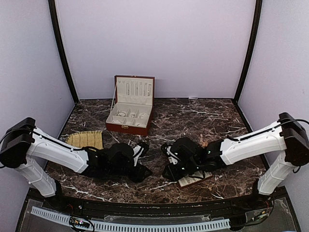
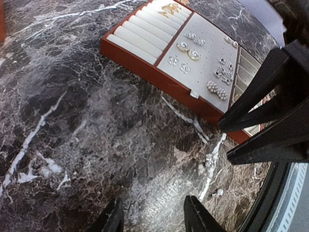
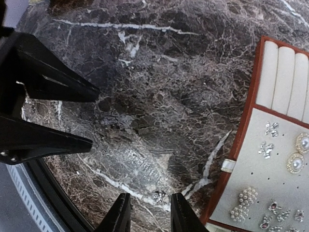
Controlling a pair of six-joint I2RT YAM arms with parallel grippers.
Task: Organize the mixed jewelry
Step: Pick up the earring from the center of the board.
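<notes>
Right tool (image 3: 149, 199) part-open, tiny silvery stud (image 3: 157, 195) between its fingertips

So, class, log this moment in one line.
right end effector: open, straddling stud on table | left end effector: open, empty

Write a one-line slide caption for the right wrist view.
Right end effector, open, flanks a tiny silvery piece on the marble table, beside the cream tray.

Tray (image 1: 194, 181) mostly under right arm (image 1: 244, 145), tiny silvery piece (image 3: 158, 195) blurred, box (image 1: 129, 127) contents indistinct.
</notes>
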